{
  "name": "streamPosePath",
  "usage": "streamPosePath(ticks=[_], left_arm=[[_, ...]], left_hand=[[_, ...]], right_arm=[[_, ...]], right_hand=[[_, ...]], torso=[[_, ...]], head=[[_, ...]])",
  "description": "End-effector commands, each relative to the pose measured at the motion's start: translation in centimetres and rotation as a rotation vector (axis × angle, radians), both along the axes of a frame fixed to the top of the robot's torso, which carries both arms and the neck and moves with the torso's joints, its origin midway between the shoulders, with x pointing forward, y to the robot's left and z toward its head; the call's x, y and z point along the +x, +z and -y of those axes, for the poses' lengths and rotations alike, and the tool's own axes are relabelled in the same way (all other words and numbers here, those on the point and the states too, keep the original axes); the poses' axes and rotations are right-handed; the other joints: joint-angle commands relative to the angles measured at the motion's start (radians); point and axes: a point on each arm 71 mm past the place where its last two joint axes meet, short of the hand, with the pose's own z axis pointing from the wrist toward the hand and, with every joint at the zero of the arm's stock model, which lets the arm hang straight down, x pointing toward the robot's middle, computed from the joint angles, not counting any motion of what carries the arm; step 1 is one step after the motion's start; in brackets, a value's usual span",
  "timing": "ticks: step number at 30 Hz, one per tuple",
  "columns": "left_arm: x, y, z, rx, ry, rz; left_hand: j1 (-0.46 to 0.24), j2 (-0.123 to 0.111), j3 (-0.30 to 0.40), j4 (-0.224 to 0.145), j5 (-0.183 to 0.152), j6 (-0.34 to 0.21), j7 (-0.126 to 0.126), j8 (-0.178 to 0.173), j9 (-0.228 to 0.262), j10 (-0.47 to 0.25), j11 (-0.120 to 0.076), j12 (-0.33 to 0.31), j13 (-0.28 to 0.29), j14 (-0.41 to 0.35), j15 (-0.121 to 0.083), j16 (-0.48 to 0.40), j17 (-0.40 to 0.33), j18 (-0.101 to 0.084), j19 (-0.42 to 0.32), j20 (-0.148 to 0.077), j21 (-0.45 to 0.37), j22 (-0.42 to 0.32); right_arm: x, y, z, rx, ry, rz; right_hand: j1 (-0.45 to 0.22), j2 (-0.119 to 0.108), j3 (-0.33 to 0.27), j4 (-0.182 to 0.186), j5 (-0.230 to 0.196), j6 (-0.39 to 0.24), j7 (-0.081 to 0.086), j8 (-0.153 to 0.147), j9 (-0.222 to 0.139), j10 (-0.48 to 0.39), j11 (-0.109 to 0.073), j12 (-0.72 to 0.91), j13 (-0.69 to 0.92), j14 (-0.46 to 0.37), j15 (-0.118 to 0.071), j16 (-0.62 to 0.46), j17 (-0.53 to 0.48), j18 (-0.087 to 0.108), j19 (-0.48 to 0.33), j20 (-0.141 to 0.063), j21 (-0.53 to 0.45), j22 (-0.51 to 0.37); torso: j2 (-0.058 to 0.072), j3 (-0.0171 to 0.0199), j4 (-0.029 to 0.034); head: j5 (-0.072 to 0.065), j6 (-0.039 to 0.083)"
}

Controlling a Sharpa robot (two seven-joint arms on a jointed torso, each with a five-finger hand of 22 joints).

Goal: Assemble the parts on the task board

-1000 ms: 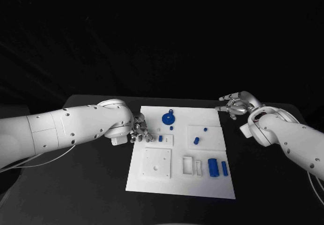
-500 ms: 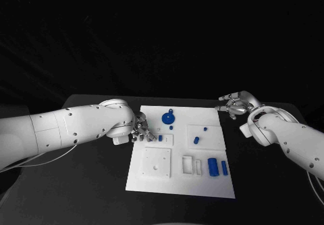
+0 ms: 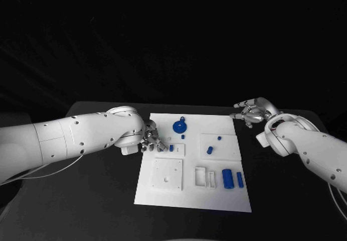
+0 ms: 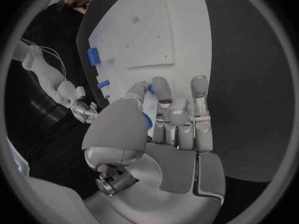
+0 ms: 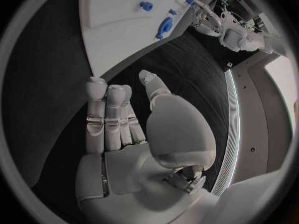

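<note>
The white task board (image 3: pixel 194 193) lies mid-table. My left hand (image 3: pixel 151 142) hovers over its left edge with fingers curled, and it holds nothing; a small blue part (image 4: pixel 150 88) stands just beside the fingertips, on a small white block (image 3: pixel 176 148). On the board lie a round blue piece (image 3: pixel 180 125), a blue peg (image 3: pixel 209 149), a blue cylinder (image 3: pixel 227 178) and a blue bar (image 3: pixel 240 179). My right hand (image 3: pixel 250 113) stays off the board's far right corner over the black table, fingers spread and holding nothing (image 5: pixel 124 119).
A square white plate (image 3: pixel 168 174) and white rectangular frames (image 3: pixel 199 176) sit on the board's near half. Black table (image 3: pixel 94 201) surrounds the board on both sides.
</note>
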Motion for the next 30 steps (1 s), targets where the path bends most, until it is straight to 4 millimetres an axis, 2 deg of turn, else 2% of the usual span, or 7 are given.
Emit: streamPosePath(ticks=[1, 7, 11, 15, 22, 30], left_arm=[[-0.1, -0.45, 0.08, 0.017, -0.007, 0.0], [-0.09, -0.48, 0.16, 0.017, -0.007, 0.001], [-0.08, -0.47, 0.17, 0.016, -0.005, 0.004], [-0.08, -0.46, 0.19, 0.012, -0.002, 0.007], [-0.1, -0.44, 0.25, 0.001, 0.005, 0.015], [-0.27, -0.43, 0.25, -0.015, 0.012, 0.013]], left_hand=[[0.01, 0.025, 0.0, -0.021, -0.004, -0.008, 0.001, -0.006, -0.006, 0.041, 0.0, -0.003, 0.001, -0.002, -0.005, -0.001, 0.001, -0.009, 0.001, -0.006, -0.005, 0.018], [0.042, 0.073, 0.012, -0.082, 0.002, -0.012, -0.002, -0.003, 0.0, 0.042, -0.001, -0.002, 0.001, -0.001, -0.005, 0.001, 0.004, -0.007, 0.001, -0.005, -0.005, 0.018], [0.05, 0.09, 0.025, -0.109, 0.012, -0.013, -0.003, 0.003, 0.008, 0.042, -0.002, -0.002, 0.001, 0.0, -0.005, 0.002, 0.005, -0.006, 0.0, -0.003, -0.004, 0.018], [0.044, 0.106, 0.055, -0.157, 0.058, -0.028, -0.003, 0.024, 0.048, 0.042, 0.0, -0.003, -0.001, -0.002, -0.003, 0.001, 0.003, -0.002, -0.002, 0.0, -0.002, 0.019], [0.007, 0.125, 0.112, -0.22, 0.122, -0.04, 0.002, 0.035, 0.098, 0.043, 0.002, 0.001, -0.003, 0.0, 0.0, 0.005, 0.007, 0.007, -0.005, 0.006, 0.006, 0.019], [-0.019, 0.141, 0.155, -0.261, 0.162, -0.035, 0.004, 0.031, 0.115, 0.043, 0.004, 0.004, -0.005, 0.002, 0.002, 0.008, 0.01, 0.015, -0.009, 0.012, 0.016, 0.019]], right_arm=[[-0.04, -0.03, -0.15, -0.001, 0.017, -0.003], [-0.04, -0.06, -0.16, -0.001, 0.018, -0.004], [-0.05, -0.1, -0.16, -0.001, 0.019, -0.005], [-0.07, -0.17, -0.17, -0.001, 0.019, -0.007], [-0.15, -0.33, -0.26, -0.001, 0.023, -0.011], [-0.28, -0.53, -0.34, -0.001, 0.027, -0.017]], right_hand=[[-0.01, 0.002, -0.002, 0.005, 0.006, -0.008, 0.001, -0.005, -0.001, 0.0, -0.003, 0.003, -0.001, -0.005, -0.003, -0.006, -0.001, 0.013, 0.008, -0.001, -0.003, 0.055], [-0.01, 0.002, -0.002, 0.005, 0.006, -0.008, 0.001, -0.005, -0.001, 0.0, -0.003, 0.003, -0.001, -0.005, -0.003, -0.006, -0.001, 0.013, 0.008, -0.001, -0.003, 0.055], [-0.01, 0.003, -0.001, 0.004, 0.006, -0.006, 0.001, -0.005, -0.001, 0.001, -0.003, 0.003, -0.001, -0.004, -0.004, -0.006, -0.001, 0.013, 0.009, -0.001, -0.003, 0.055], [-0.01, 0.003, -0.001, 0.004, 0.006, -0.006, 0.001, -0.005, -0.001, 0.001, -0.003, 0.003, -0.001, -0.004, -0.004, -0.006, -0.001, 0.013, 0.009, -0.001, -0.003, 0.055], [-0.01, 0.003, -0.001, 0.004, 0.006, -0.006, 0.001, -0.005, -0.001, 0.001, -0.003, 0.003, -0.001, -0.004, -0.004, -0.006, -0.001, 0.013, 0.009, -0.001, -0.003, 0.055], [-0.01, 0.003, -0.001, 0.004, 0.006, -0.006, 0.001, -0.005, -0.001, 0.001, -0.003, 0.003, -0.001, -0.004, -0.004, -0.006, -0.001, 0.013, 0.009, -0.001, -0.003, 0.055]], torso=[[0.0, -0.0005, 0.0003], [0.0, -0.0008, 0.0006], [0.0, -0.0009, 0.0006], [0.0, -0.0011, 0.0007], [0.0, -0.0008, 0.0], [0.0, -0.0007, 0.0005]], head=[[-0.001, 0.0], [-0.001, 0.0], [0.0, -0.001], [0.0, -0.001], [0.002, 0.002], [0.003, 0.003]])
